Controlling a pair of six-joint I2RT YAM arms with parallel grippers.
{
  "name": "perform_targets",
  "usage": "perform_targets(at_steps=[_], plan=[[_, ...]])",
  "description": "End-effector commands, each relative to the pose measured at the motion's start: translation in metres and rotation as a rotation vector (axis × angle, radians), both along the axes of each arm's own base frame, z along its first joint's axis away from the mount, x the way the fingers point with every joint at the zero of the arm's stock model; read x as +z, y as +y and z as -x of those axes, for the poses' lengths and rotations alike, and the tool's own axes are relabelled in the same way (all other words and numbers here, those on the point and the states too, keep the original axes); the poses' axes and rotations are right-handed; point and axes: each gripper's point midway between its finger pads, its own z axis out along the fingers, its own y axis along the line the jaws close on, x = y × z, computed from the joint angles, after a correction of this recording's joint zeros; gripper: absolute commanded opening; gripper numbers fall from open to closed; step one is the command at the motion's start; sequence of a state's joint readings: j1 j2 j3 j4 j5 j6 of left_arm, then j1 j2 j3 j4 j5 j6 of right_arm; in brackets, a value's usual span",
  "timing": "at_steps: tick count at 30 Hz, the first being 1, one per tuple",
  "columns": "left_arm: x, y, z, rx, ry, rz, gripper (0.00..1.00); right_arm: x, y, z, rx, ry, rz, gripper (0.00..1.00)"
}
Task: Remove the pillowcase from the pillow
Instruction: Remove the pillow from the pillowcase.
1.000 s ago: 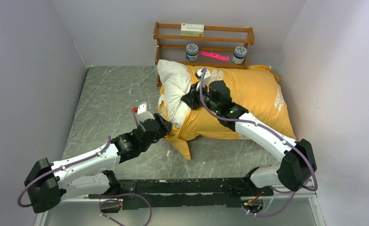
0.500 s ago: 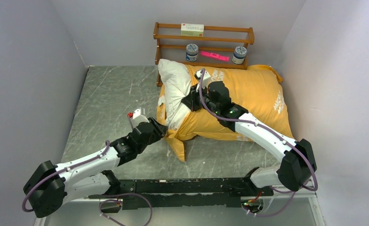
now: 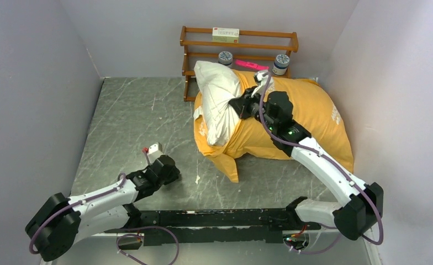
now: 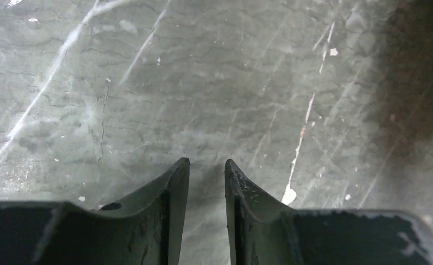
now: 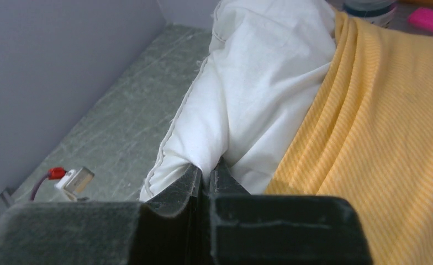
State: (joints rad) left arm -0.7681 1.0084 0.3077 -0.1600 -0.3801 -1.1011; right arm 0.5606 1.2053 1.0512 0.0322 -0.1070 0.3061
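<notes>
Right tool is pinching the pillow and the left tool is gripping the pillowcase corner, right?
Not quite. The right tool does pinch the pillow, but the left tool grips nothing: the left wrist view shows its jaws apart over the table, clear of the pillowcase.

White links [image 3: 101, 194], black joints [image 3: 347, 212], purple cables [image 3: 31, 238], scuffed dark left hand [image 4: 207, 163].

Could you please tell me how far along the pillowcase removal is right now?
Partly done: one end of the white pillow bulges out of the mouth of the orange pillowcase. In hand: the right gripper is shut on a fold of that exposed pillow; the left gripper hangs over the table, jaws slightly apart, holding nothing. Left: most of the pillow sits inside the case, which has yet to be pulled off.
</notes>
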Motion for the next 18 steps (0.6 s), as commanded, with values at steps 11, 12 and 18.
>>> perform_targets(at_steps=[11,12,18], plan=[[0.114,-0.031,-0.023,-0.198,-0.264,0.072,0.61,0.073,0.012,0.008,0.12,-0.198,-0.146,0.0],[0.126,-0.033,-0.024,-0.223,-0.288,0.07,0.64,0.071,0.014,0.009,0.135,-0.193,-0.146,0.0],[0.191,-0.055,-0.021,-0.457,-0.443,0.048,0.83,0.06,0.03,0.016,0.201,-0.184,-0.123,0.0]])
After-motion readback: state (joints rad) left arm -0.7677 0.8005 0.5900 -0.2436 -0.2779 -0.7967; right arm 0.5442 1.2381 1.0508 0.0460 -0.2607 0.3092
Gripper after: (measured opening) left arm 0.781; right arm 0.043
